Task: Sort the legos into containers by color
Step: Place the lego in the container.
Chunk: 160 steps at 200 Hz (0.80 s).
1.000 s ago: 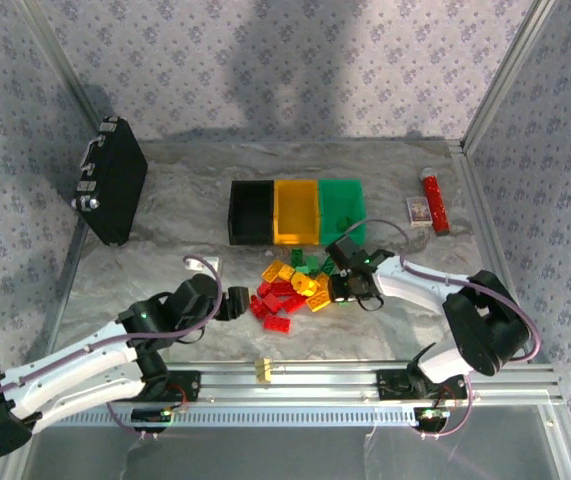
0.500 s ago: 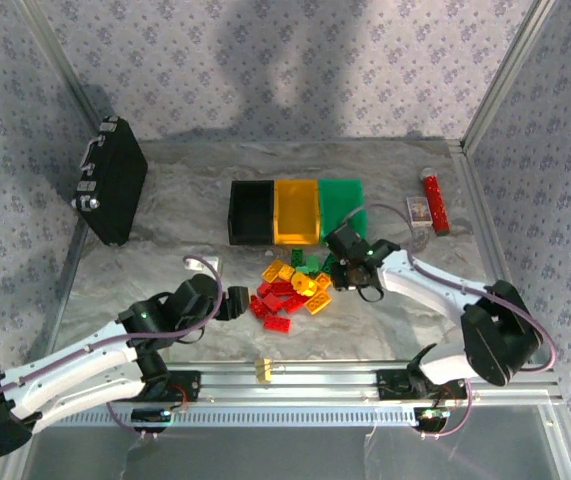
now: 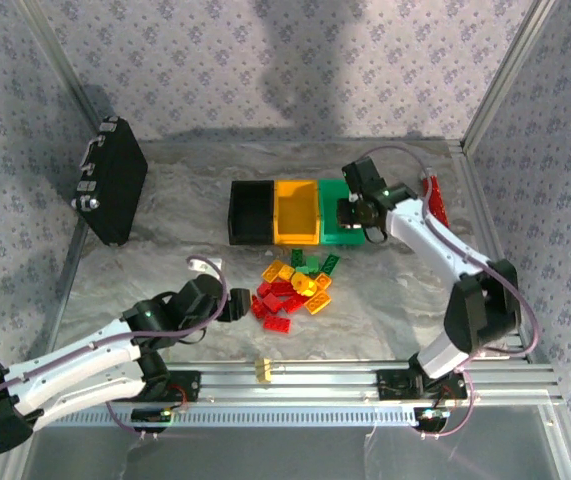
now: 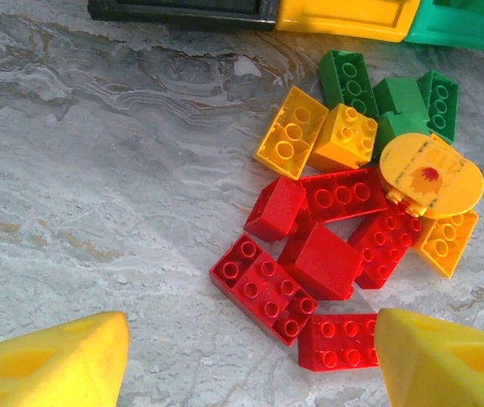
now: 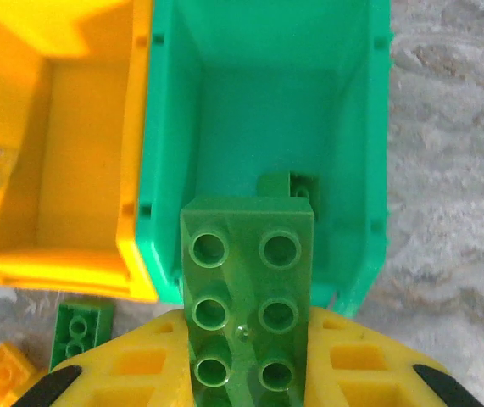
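The legos lie in a loose pile of red, yellow-orange and green bricks at mid-table. The containers stand behind it in a row: black, orange-yellow and green. My right gripper hangs over the green bin, shut on a green six-stud brick held between its yellow fingers. The green bin lies open below, with a small green piece inside. My left gripper is open just short of the red bricks, touching none.
A flat black case leans at the back left. A red cylinder lies right of the bins, behind my right arm. A metal rail with a tiny yellow block runs along the near edge. A round yellow piece tops the pile.
My right gripper closed on the green brick at the pile, lifted it and carried it back to above the green bin. The left arm has stayed put.
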### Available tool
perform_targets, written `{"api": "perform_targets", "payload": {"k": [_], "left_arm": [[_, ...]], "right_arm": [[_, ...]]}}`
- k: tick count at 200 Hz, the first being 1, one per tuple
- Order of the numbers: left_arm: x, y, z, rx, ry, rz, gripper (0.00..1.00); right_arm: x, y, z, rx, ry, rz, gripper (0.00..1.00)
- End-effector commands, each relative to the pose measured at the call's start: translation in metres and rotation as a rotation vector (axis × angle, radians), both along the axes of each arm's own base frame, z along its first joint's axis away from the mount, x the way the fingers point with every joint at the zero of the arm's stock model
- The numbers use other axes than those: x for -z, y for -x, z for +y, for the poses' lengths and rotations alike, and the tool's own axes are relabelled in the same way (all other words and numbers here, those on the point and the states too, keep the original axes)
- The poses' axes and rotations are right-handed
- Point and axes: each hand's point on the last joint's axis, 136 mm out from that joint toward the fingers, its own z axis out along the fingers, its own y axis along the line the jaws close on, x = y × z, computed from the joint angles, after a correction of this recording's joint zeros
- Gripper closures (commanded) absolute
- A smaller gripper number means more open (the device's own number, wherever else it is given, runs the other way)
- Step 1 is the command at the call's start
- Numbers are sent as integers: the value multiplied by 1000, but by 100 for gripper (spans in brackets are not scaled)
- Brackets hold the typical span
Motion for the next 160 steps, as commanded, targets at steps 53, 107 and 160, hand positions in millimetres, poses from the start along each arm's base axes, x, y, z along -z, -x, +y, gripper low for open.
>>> {"api": "perform_targets", "payload": {"k": [53, 107, 160], "left_arm": [[-23, 2, -13, 34, 38, -26, 24], [-30, 3, -24, 68, 30, -36, 24], [-30, -2, -37, 87, 25, -40, 24]], "right_arm": [[24, -39, 11, -44, -20, 95, 40], [-10, -15, 13, -50, -56, 12, 36], [5, 54, 17, -18, -60, 62, 42]]}}
